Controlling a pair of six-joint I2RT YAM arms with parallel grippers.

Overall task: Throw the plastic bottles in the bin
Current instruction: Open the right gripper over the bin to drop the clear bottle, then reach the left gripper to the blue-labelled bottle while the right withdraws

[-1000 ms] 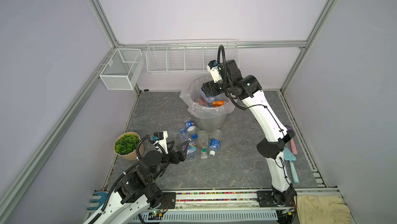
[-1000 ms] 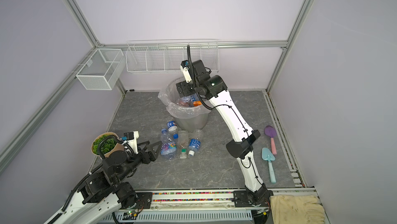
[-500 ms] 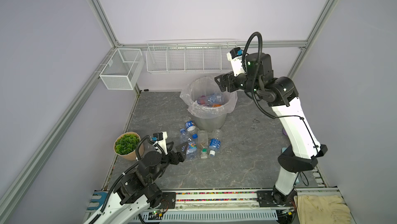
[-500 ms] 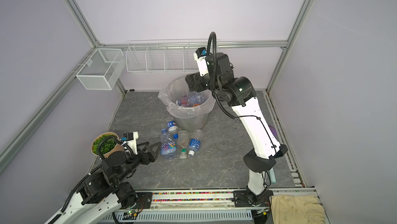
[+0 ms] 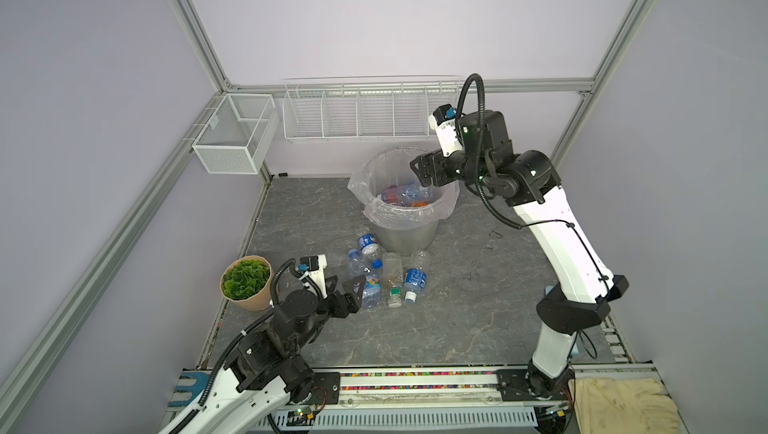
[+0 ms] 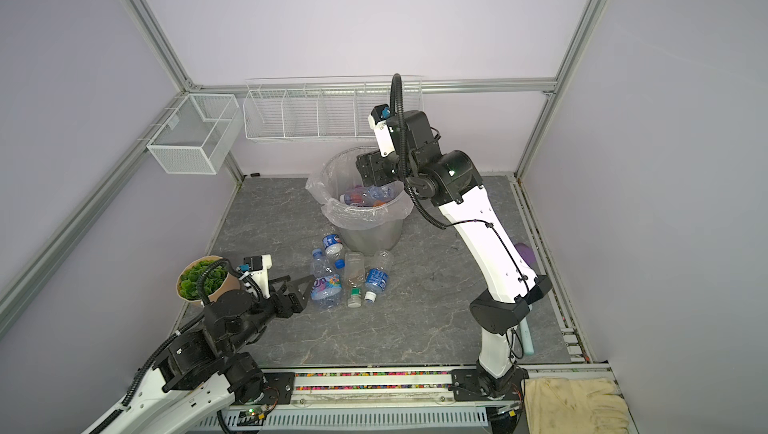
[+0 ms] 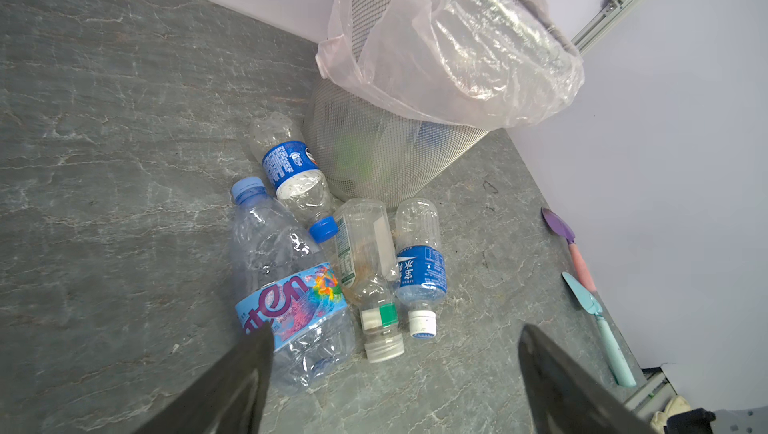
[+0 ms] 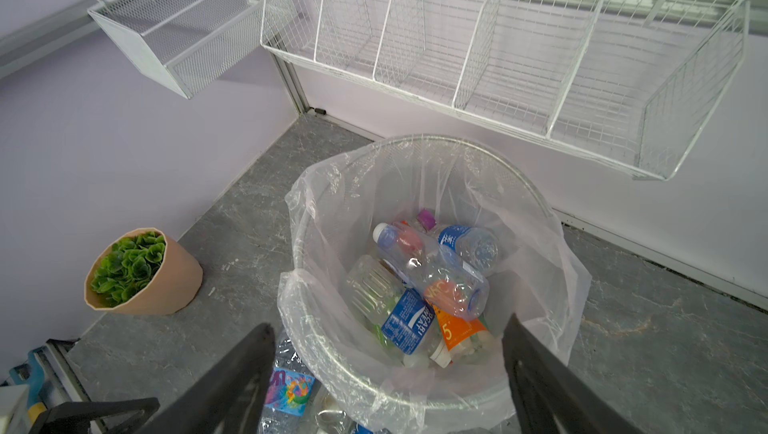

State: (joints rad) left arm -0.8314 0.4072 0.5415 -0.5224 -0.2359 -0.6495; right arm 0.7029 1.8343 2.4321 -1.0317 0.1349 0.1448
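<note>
Several clear plastic bottles lie on the floor in front of the bin: a large one with a colourful label, one with a blue label, one with a green band and a white-capped one. More bottles lie inside the bin, a grey mesh bucket with a clear bag over its rim. My left gripper is open and empty, well above the floor, short of the large bottle. Above the bin's right rim my right gripper hangs open and empty.
A potted plant stands left of my left arm. White wire baskets hang on the back and left walls above the bin. A purple trowel and a teal one lie by the right wall. A cloth lies at the front right.
My right arm has swung to the right and its open gripper has drawn back from over the bin's middle to its right rim. The left arm has not moved.
</note>
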